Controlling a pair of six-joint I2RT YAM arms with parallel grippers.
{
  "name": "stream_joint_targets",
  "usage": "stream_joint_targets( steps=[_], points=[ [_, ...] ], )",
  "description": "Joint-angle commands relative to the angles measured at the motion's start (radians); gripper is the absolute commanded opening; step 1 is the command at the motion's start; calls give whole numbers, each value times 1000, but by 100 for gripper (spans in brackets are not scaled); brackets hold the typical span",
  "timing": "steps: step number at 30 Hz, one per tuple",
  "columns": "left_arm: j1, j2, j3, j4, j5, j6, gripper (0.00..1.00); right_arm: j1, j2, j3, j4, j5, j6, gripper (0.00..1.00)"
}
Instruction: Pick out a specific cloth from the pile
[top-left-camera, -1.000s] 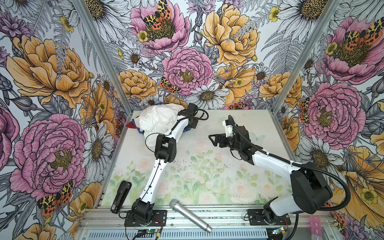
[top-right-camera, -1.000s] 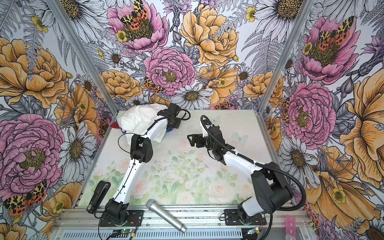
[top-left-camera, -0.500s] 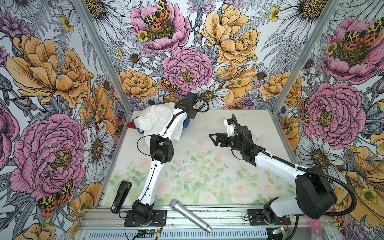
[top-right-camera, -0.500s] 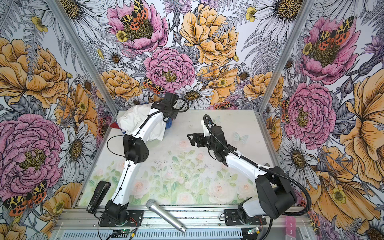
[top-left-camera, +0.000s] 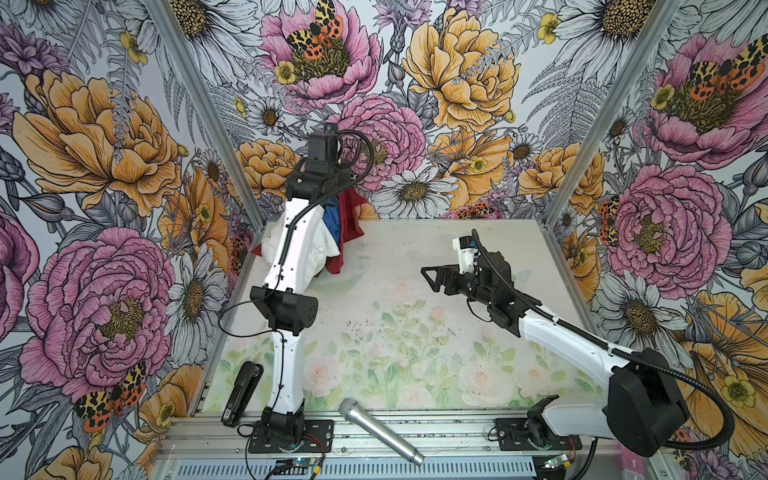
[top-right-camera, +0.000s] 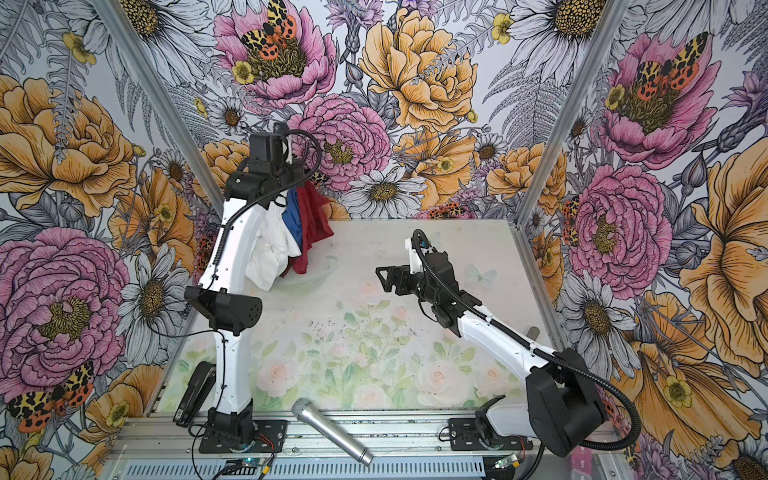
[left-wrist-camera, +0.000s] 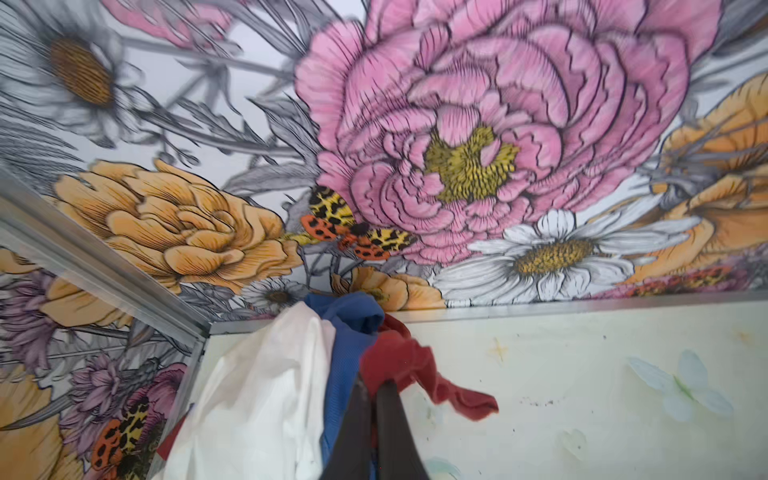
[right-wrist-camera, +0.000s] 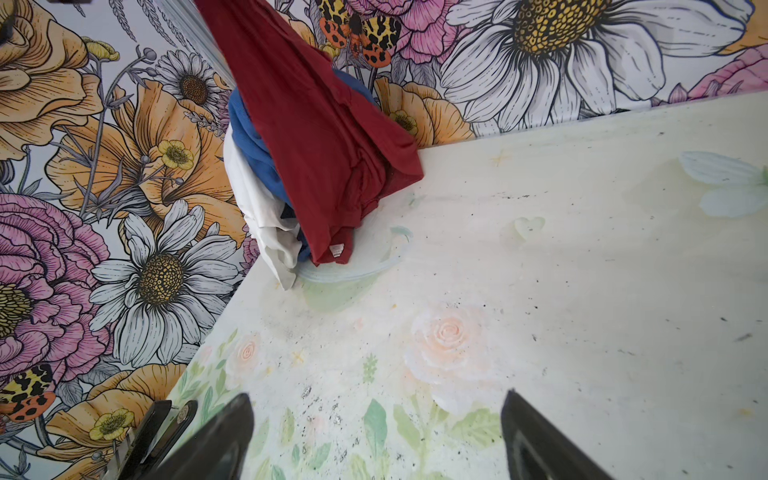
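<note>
The left gripper (left-wrist-camera: 376, 388) is clenched on a bunched fold of the cloth (left-wrist-camera: 399, 365), high over the table's (top-left-camera: 415, 332) 11 o'clock corner. The red hangs down to the surface, but the blue cloth (right-wrist-camera: 249, 137) and white cloth (right-wrist-camera: 257, 208) hang in the same bundle, so the pile (top-right-camera: 274, 249) looks lifted whole, not sorted. Whether blue is pinched too, I cannot tell. The risk as I judge it is that more lift carries all three, since the folds wrap together, or their weight drags the thin red out of a small pinch. The right gripper (top-left-camera: 434, 279), fingers spread and empty, hovers toward 2 o'clock, well apart from the bundle, and if it reaches in it may snag the red as well
</note>
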Motion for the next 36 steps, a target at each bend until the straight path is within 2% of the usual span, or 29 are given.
stream_joint_targets(
  steps=[1,4,7,13,15,17,20,24,27,31,34,36],
  points=[
    [29,-121,5,223,5,-64,0,7,-56,-13,-32,33,13,93],
    [41,-166,-10,348,177,-120,0,8,-88,-23,-70,76,21,93],
    [0,-180,-27,490,383,-221,0,5,-113,-24,-112,133,19,93],
    [-132,-83,-44,714,806,-490,0,-48,-182,-35,-172,173,22,93],
    [-207,-46,0,757,875,-479,0,-79,-218,-37,-205,173,16,93],
    [-274,-25,55,764,881,-436,0,-116,-255,-40,-248,172,9,93],
    [-308,-26,47,795,846,-442,0,-148,-301,-49,-292,166,-11,93],
    [-287,-58,-71,663,672,-354,0,-153,-340,-73,-305,167,-26,94],
    [-273,-114,-251,517,534,-263,0,-155,-347,-80,-310,166,-28,94],
    [-298,-278,-646,477,457,-177,0,-157,-305,-65,-321,163,-40,94],
    [-344,-434,-921,428,292,-117,0,-157,-234,-34,-319,150,-65,94],
    [-359,-512,-1057,355,181,-135,0,-157,-171,5,-319,119,-91,94]
  ],
)
